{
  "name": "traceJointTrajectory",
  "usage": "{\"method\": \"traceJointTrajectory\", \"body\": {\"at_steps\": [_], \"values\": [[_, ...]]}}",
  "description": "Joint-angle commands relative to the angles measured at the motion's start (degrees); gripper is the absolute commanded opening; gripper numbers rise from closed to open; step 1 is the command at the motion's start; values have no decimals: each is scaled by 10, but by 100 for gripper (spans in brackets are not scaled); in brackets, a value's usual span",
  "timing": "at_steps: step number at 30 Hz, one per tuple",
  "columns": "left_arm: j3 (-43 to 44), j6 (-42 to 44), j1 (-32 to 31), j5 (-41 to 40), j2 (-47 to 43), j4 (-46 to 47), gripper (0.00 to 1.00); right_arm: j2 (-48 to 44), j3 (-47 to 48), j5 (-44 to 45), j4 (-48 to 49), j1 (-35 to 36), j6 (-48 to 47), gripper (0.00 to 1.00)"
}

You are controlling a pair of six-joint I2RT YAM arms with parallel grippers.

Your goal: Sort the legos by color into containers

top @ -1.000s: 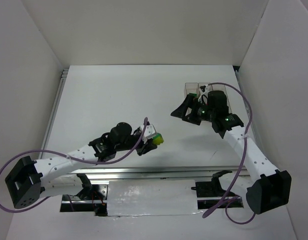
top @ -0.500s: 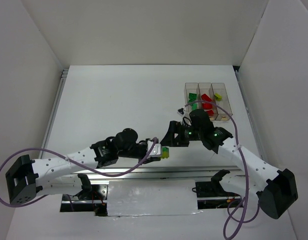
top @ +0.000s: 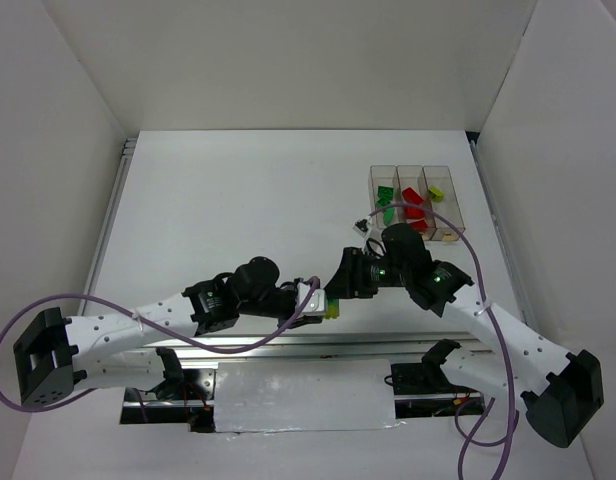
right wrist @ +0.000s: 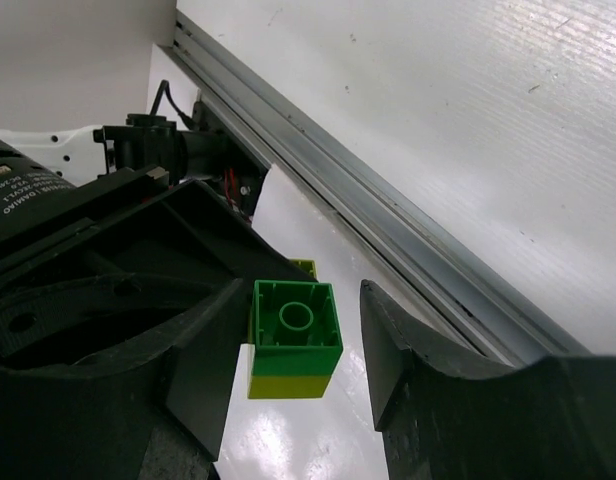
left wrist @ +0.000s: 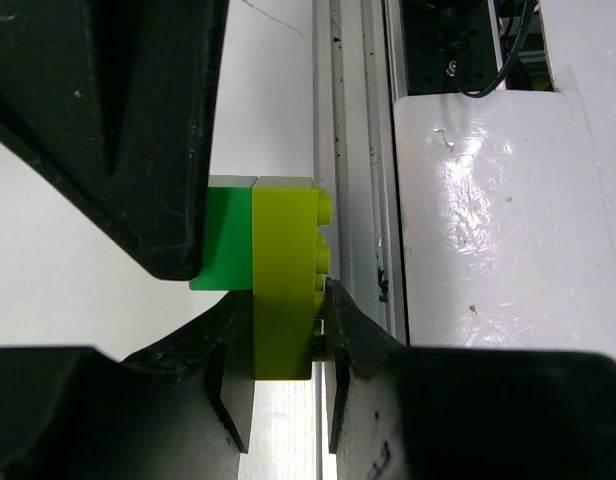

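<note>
Low in the overhead frame's centre, the left hand (left wrist: pixel 288 310) is pinching the yellow-green lego (left wrist: pixel 284 230) while the half-wide right hand (right wrist: pixel 301 295) is straddling its attached green lego (right wrist: pixel 296 320), seemingly to split them.

A white table (top: pixel 238 190) fills the middle, boxed in by plain white walls (top: pixel 288 60) at 9, 12 and 3 o'clock. A metal rail (top: pixel 288 345) runs along 6 o'clock, with what looks like a glossy white sheet (top: pixel 303 395) below it.
</note>
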Motion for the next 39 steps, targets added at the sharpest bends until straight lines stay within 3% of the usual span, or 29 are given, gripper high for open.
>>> {"method": "traceJointTrajectory", "body": {"at_steps": [1,7,12,14,16,21,25,31,33,34,36,39], "values": [[22,20,0,-1,-3,14,0,-18,-9,-20,23,5,3,57],[18,16,0,2,-7,21,0,-16,-20,-26,29,6,3,60],[19,14,0,1,-6,23,0,-19,-32,-35,51,6,11,52],[18,14,0,2,-6,22,0,-21,-31,-26,53,6,11,33],[19,12,0,9,-6,20,0,-25,-31,-7,58,6,12,0],[12,0,0,30,-9,21,0,-35,-38,22,101,-26,28,0],[-6,-14,-4,35,-21,32,0,-29,-52,-36,179,-159,77,0],[-22,-33,-6,10,-46,36,0,19,0,-8,159,-226,69,0],[-19,-71,-7,-40,-55,32,0,34,22,41,124,-254,33,0],[-14,-96,-7,-65,-58,29,0,41,51,128,102,-264,20,0],[7,-182,-7,-134,-61,7,0,71,95,201,49,-299,-4,0],[26,-257,-7,-172,-65,-15,0,126,156,305,-3,-351,-11,0]]}}
